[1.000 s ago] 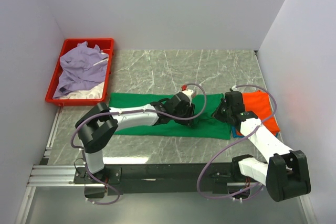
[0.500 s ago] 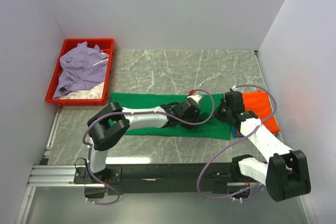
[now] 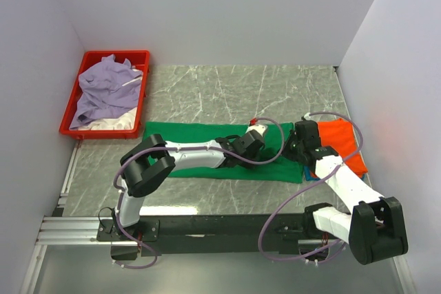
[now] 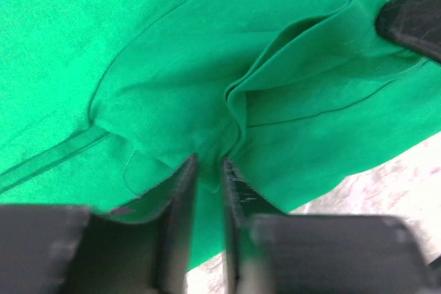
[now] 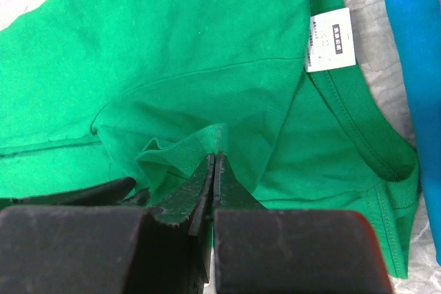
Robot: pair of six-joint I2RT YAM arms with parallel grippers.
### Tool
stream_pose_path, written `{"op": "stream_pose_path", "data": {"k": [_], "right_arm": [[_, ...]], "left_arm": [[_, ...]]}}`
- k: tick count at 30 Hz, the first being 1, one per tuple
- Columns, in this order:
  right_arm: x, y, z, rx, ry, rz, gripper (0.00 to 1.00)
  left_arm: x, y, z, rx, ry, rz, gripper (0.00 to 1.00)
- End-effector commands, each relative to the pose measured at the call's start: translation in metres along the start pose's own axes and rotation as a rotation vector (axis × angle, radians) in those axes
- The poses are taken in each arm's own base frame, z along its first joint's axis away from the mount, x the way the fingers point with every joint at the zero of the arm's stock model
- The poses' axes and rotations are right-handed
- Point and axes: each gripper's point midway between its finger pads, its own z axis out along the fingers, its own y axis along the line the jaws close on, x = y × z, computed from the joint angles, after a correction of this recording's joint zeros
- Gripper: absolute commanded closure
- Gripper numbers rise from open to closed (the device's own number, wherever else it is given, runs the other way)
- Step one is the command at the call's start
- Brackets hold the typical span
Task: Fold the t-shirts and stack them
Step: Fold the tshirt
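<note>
Grippers meet over a green t-shirt (image 3: 179,132) lying as a long band across the near middle of the marble table (image 3: 207,94). The left gripper (image 4: 208,164), which a second ago stood wider and higher above the cloth, has come down and narrowed its jaws to a slim gap. A puckered pinch of green cloth near the shirt's near edge sits between the tips. Whether that pinch is fully clamped is hard to say, as the jaws were closing only a moment ago.

Just to its right, the right gripper (image 5: 214,160) has not moved. Its jaws are pressed together on a raised fold of hem, with the shirt's white label (image 5: 331,43) just beyond. Both arms now appear to have hold of the same end of the garment, so the next fold of the green shirt looks ready to begin. An uneven lift could drag the band askew.

Right of the grippers lies an orange t-shirt (image 3: 344,139) over a blue t-shirt (image 5: 413,67), the stack so far. At the far left, a red tray (image 3: 117,53) holds a crumpled lavender t-shirt (image 3: 103,87) on a white t-shirt (image 3: 110,123), both not yet folded.
</note>
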Motion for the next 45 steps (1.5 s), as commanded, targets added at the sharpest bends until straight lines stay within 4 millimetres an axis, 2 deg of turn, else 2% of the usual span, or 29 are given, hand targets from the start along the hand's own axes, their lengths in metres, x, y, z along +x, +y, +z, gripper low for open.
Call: {"op": "stream_pose_path", "data": {"k": [1,6,11,14,17,18,20,29,34,37,40,42,45], "right_arm": [[-0.007,0.000,0.001,-0.004,-0.035,0.001,1.00],[-0.007,0.000,0.001,-0.005,-0.036,0.001,1.00],[-0.006,0.001,-0.001,-0.010,-0.041,0.002,1.00],[-0.008,0.002,-0.002,-0.015,-0.046,0.004,1.00],[-0.008,0.002,-0.001,-0.018,-0.044,0.006,1.00],[-0.007,0.002,-0.001,-0.016,-0.041,0.006,1.00],[-0.007,0.003,-0.001,-0.018,-0.042,0.007,1.00],[-0.006,0.001,0.002,-0.011,-0.036,0.007,1.00],[-0.006,0.000,0.002,-0.008,-0.036,0.004,1.00],[-0.006,0.001,0.003,-0.010,-0.034,0.004,1.00],[-0.006,0.002,0.003,-0.011,-0.036,0.005,1.00],[-0.006,0.002,0.003,-0.013,-0.035,0.005,1.00],[-0.006,0.001,0.003,-0.012,-0.035,0.003,1.00]], "left_arm": [[-0.012,-0.005,-0.003,-0.016,-0.031,0.013,0.78],[-0.015,0.004,-0.010,-0.059,-0.042,0.005,0.99],[-0.024,0.010,-0.026,-0.079,-0.071,0.003,0.99],[-0.025,0.006,-0.032,-0.056,-0.074,0.008,0.99],[-0.022,-0.001,-0.032,-0.004,-0.067,0.016,0.90],[-0.020,-0.001,-0.031,-0.001,-0.064,0.021,0.80],[-0.016,-0.003,-0.025,0.007,-0.049,0.031,0.71],[-0.007,-0.013,-0.004,0.010,-0.010,0.071,0.57],[-0.001,-0.014,0.002,0.005,0.000,0.069,0.54],[-0.002,-0.009,0.003,-0.023,-0.008,0.063,0.57],[-0.005,0.000,0.002,-0.070,-0.020,0.052,0.67],[-0.007,0.003,0.000,-0.092,-0.029,0.044,0.77],[-0.011,0.008,-0.004,-0.118,-0.046,0.038,0.85]]}}
